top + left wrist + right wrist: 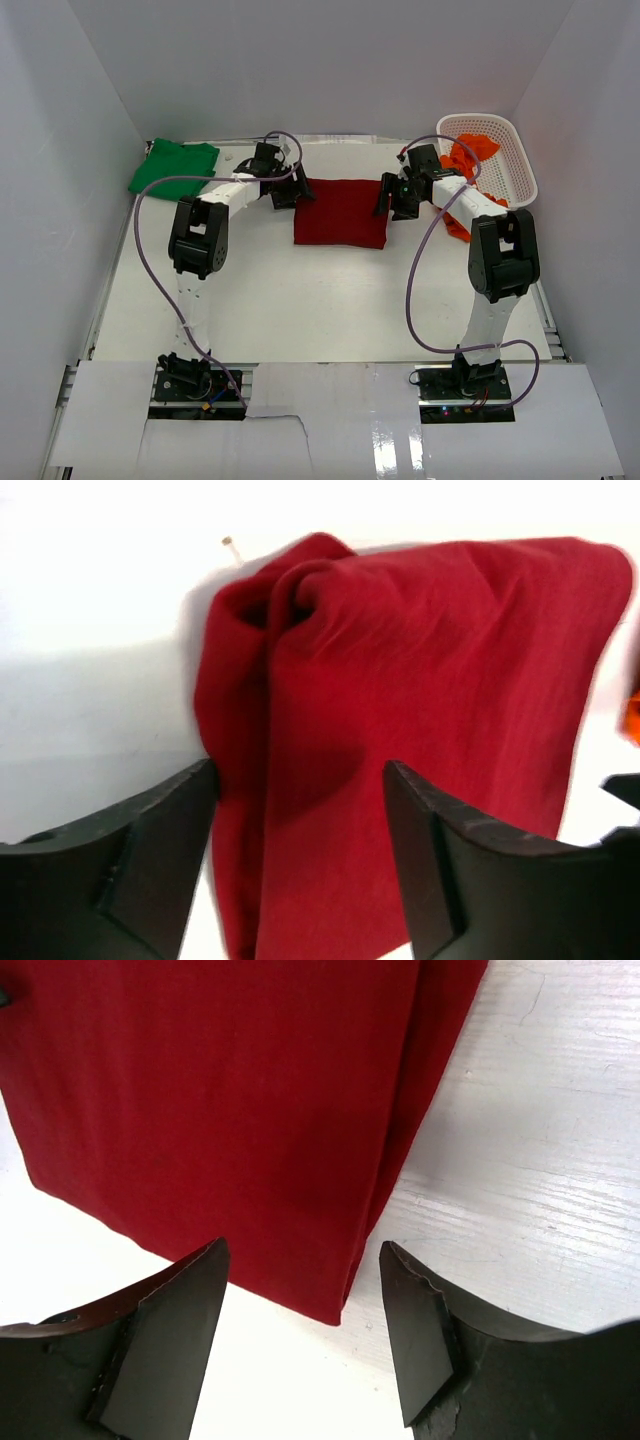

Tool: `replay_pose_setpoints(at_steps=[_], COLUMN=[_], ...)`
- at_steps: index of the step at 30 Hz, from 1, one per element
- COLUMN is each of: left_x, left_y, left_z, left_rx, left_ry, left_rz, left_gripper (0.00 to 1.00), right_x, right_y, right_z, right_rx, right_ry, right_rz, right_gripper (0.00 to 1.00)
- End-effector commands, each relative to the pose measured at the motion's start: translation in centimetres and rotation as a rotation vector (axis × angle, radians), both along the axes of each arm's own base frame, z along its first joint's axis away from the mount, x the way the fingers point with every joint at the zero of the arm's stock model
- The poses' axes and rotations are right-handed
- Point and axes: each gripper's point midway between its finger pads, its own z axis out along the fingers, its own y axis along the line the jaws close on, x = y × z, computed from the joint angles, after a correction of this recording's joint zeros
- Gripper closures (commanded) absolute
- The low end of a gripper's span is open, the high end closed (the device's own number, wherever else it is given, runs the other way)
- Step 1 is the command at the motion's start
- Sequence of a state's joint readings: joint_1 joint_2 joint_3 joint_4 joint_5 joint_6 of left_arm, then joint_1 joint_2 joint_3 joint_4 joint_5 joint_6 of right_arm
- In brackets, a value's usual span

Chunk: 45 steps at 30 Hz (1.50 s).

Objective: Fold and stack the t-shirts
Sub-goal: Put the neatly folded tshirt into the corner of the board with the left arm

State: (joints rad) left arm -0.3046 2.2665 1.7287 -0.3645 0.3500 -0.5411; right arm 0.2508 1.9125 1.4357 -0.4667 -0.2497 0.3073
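- The bench [300, 310] carries all three t-shirts across its far half; its near half holds only the arm bases.
- The white lattice basket [522, 165] sits at the far right corner.
- The dark red t-shirt [340, 212] lies flat mid-bench, already folded to a neat rectangle. It looks like the piece being worked on. In the left wrist view its left edge [250, 680] is rumpled near the far corner. In the right wrist view its right edge [400, 1140] shows clean stacked layers.
- The green t-shirt [172, 167] rests folded at the far left, well apart from the red one.
- The orange t-shirt [470, 155] is bunched and unfolded, partly in the basket and spilling over its near rim onto the bench.
- The left tool [300, 780] hangs over the red shirt's left edge with jaws apart and nothing pinched.
- The right tool [300, 1260] hovers over the middle of the shirt's right edge, likewise parted and holding nothing.
- Judged step: finishing the red shirt, either by one more fold or by lifting it to stack.
- The next move calls for the left tool alone to close on the shirt's left edge while the right stays put and open, so the fold does not slip apart. The rumpled left corner may need smoothing first.
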Motion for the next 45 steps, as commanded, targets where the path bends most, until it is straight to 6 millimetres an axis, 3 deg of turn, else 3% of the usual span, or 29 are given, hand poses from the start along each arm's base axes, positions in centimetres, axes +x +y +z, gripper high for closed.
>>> replay_pose_setpoints(at_steps=[1,3,4,7,9,10,12,13,15,16,18,19,20,22,23,26,35,38,45], left_x=[-1.5,-1.7,-1.5,-1.6,-2.3,-0.9,0.8,2.1,4.8,5.9,8.6,9.3,10.2,10.8,11.2,12.0,14.5,15.2,15.7], left_y=[-0.2,0.0,0.1,-0.1,0.2,0.2,3.1,3.9,8.0,9.3,14.0,15.6,18.7,21.7,25.4,29.4,33.8,34.8,32.8], left_z=[-4.1,-5.7,-5.8,-7.0,-8.9,-7.7,-6.5,-4.7,-1.7,0.9,5.6,7.0,8.8,10.4,11.5,13.2,20.4,21.3,24.5], left_rx=[0.129,0.188,0.195,0.201,0.226,0.229,0.308,0.309,0.322,0.325,0.386,0.404,0.41,0.386,0.394,0.413,0.363,0.386,0.285], left_ry=[0.086,0.106,0.107,0.15,0.216,0.182,0.149,0.105,0.032,-0.028,-0.147,-0.18,-0.212,-0.232,-0.25,-0.301,-0.545,-0.597,-0.698], left_rz=[-0.035,-0.044,-0.04,-0.054,-0.078,-0.077,-0.035,-0.016,0.051,0.071,0.14,0.165,0.222,0.282,0.346,0.403,0.489,0.533,0.478], left_gripper=[0.24,0.31,0.59,1.0,1.0,1.0,1.0,1.0,1.0,1.0,1.0,1.0,1.0,1.0,1.0,1.0,1.0,1.0,1.0], right_x=[0.3,0.2,0.2,0.1,0.1,0.0,0.0,0.0,-0.1,-0.2,-0.3,-0.4,-0.4,-0.6,-0.7,-0.9,-1.1,-0.9,-0.5], right_y=[0.2,0.2,0.2,0.2,0.3,0.3,0.3,0.3,0.3,0.4,0.5,0.4,0.4,0.6,0.7,0.9,1.9,2.4,3.4], right_z=[1.4,1.4,1.5,1.5,1.8,1.8,2.2,2.4,2.6,2.7,2.8,2.8,2.8,2.9,2.9,2.7,2.0,1.8,1.4], right_rx=[0.017,0.018,0.019,0.023,0.031,0.03,0.032,0.034,0.036,0.038,0.045,0.045,0.046,0.055,0.057,0.057,0.036,0.037,0.037], right_ry=[-0.047,-0.047,-0.05,-0.047,-0.053,-0.053,-0.062,-0.065,-0.07,-0.071,-0.071,-0.071,-0.07,-0.073,-0.072,-0.067,-0.044,-0.041,-0.035], right_rz=[0.006,0.007,0.007,0.009,0.013,0.011,0.012,0.013,0.015,0.017,0.024,0.024,0.026,0.029,0.033,0.043,0.075,0.087,0.097], right_gripper=[0.32,0.32,0.32,0.32,0.33,0.33,0.33,0.33,0.33,0.33,0.33,0.33,0.33,0.33,0.33,0.34,0.34,0.34,0.34])
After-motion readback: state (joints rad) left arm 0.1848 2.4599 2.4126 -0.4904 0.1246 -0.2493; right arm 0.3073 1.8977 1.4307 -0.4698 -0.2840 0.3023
